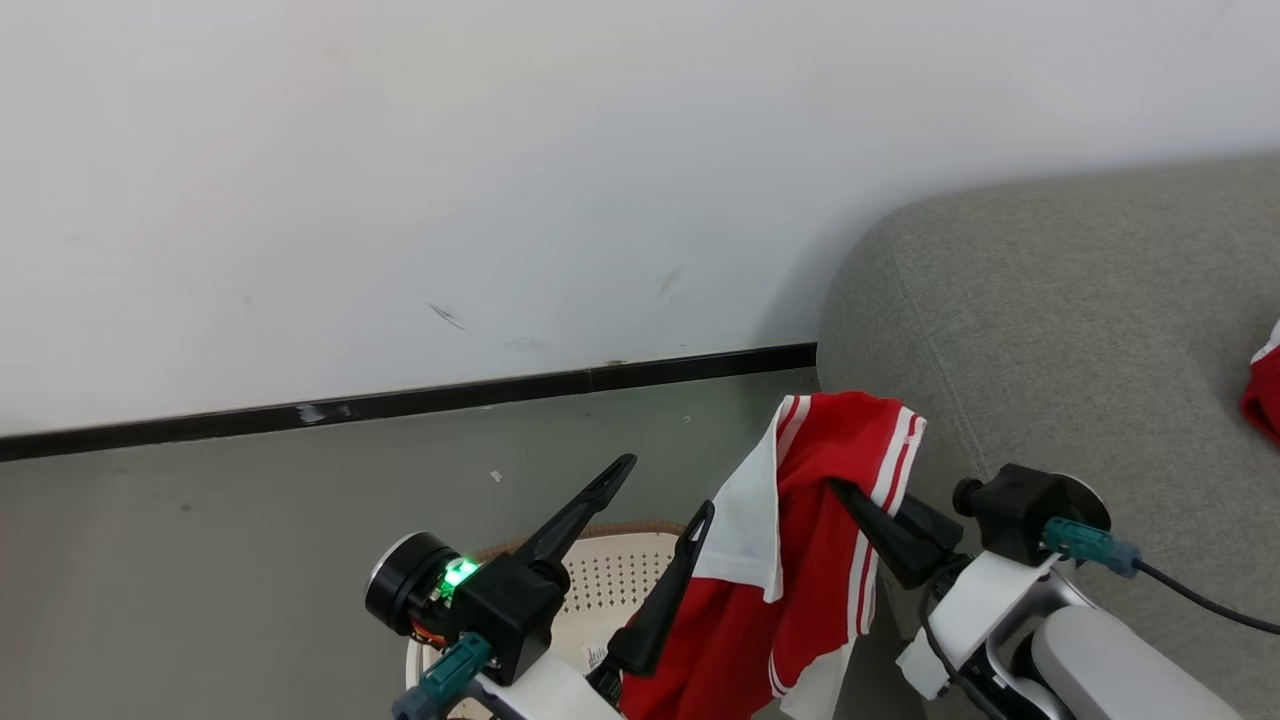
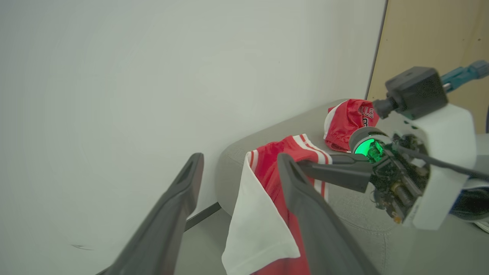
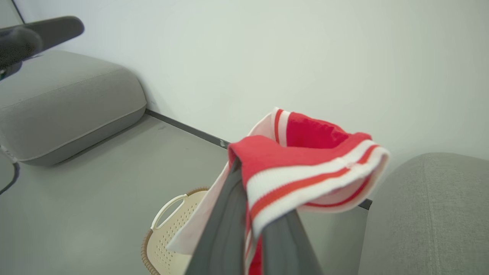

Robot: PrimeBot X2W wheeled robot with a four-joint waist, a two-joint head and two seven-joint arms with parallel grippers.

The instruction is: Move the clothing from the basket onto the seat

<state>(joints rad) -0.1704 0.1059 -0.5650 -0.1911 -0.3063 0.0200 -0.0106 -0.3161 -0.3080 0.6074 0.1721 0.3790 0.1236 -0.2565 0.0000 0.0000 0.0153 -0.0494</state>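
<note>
Seat [image 1: 1080,330] top mostly bare: wide free room on robot's R side, w/ only a 2nd red garment [image 1: 1265,390] at its far R, well apart from the arms. Seat's rounded corner stands just behind the hanging clothing [image 1: 810,520], which the right gripper [image 1: 845,495] clamps at the striped hem. Left gripper [image 1: 668,484], fingers spread wide, hangs above the basket [image 1: 620,570] just beside the cloth's white panel; gap there narrow, poss. touching, can't tell. Floor [image 1: 300,500] L of basket open up to wall [image 1: 500,180] & dark skirting [image 1: 400,405]. Another grey cushion [image 3: 68,103] lies well apart across the floor
</note>
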